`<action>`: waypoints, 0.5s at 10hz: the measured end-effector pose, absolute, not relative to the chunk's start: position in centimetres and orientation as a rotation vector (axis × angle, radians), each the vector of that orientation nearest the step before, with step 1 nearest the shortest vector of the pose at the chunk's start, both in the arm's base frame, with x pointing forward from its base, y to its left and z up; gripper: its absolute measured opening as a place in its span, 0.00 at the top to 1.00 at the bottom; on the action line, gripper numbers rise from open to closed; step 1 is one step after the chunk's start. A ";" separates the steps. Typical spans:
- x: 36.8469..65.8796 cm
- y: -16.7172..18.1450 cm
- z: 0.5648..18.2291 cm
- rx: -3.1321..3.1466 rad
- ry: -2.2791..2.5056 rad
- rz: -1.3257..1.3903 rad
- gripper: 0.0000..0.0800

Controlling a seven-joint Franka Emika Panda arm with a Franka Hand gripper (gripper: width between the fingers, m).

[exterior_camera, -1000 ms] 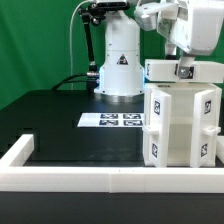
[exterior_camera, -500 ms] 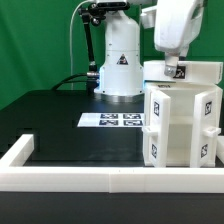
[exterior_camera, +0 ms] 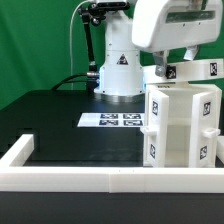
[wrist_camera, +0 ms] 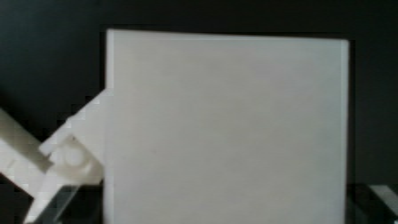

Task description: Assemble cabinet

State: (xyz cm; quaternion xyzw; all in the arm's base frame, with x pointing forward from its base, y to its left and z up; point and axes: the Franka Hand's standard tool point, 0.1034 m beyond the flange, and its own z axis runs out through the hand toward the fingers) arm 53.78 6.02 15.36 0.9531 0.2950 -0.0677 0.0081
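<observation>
The white cabinet body [exterior_camera: 182, 125] stands upright at the exterior view's right, with marker tags on its sides. My gripper [exterior_camera: 172, 62] is just above it, shut on a flat white panel [exterior_camera: 192, 72] that sits turned at an angle on the body's top. In the wrist view the panel [wrist_camera: 222, 120] fills the middle between my dark fingertips [wrist_camera: 43, 205]. My gripper [wrist_camera: 214, 214] holds it by its edges. A white part of the cabinet body [wrist_camera: 54, 150] shows beside the panel. The fingers show below the wrist housing in the exterior view.
The marker board [exterior_camera: 112, 121] lies on the black table left of the cabinet body. A white raised rim [exterior_camera: 90, 180] borders the table's front and left. The robot base [exterior_camera: 120, 65] stands at the back.
The arm's wrist has turned in place. The held panel has turned with it.
</observation>
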 end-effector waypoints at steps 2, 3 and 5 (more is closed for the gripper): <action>53.8 6.1 15.4 3.034 0.674 -0.209 0.28; 53.8 6.1 15.4 3.043 0.622 -0.208 0.28; 53.8 6.3 15.4 3.081 0.259 -0.200 0.28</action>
